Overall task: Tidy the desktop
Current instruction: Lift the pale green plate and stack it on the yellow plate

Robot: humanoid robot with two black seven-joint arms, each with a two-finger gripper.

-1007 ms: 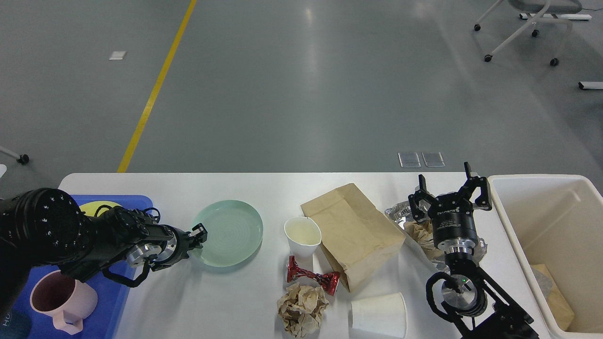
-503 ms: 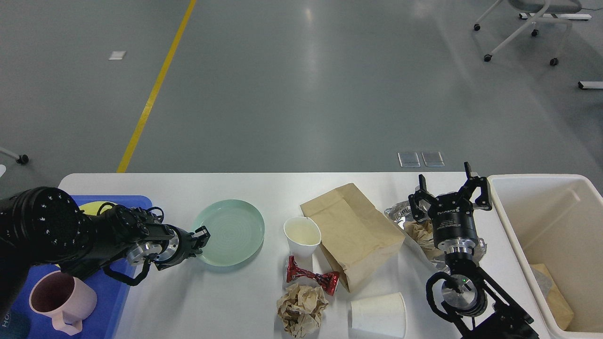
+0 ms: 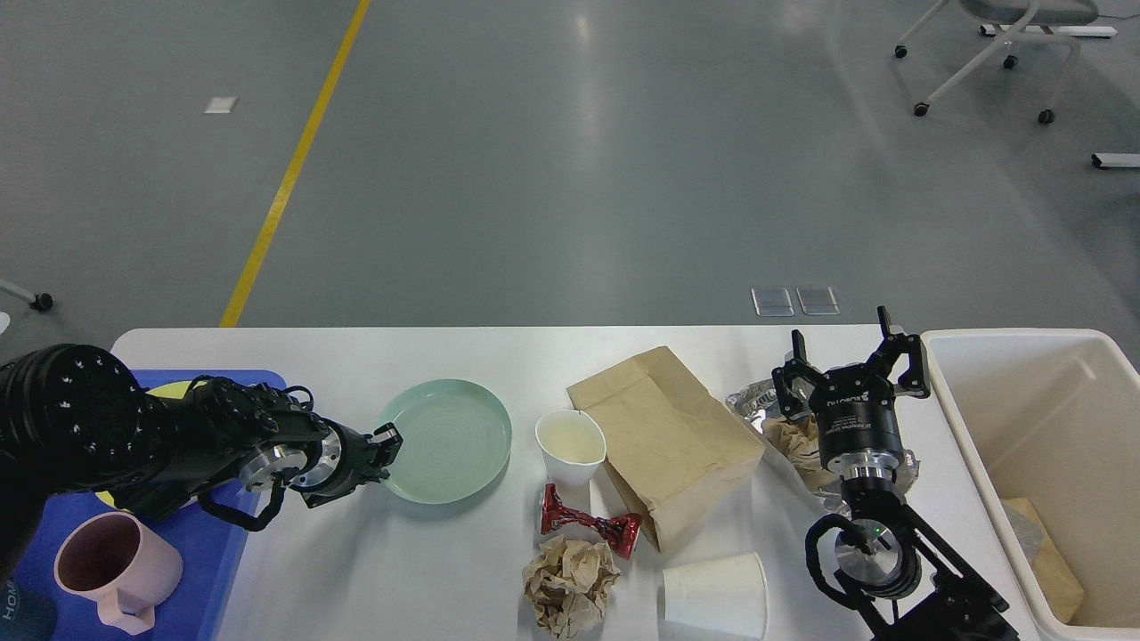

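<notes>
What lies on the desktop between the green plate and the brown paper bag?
In the head view, one upright white paper cup stands on the desktop between the green plate and the brown paper bag, close against the bag.

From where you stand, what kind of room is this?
Probably a lab or workshop hall, not a home: a bare grey floor with a yellow painted line, a wheeled chair base, and one white desktop staged with litter and dishes.
</notes>
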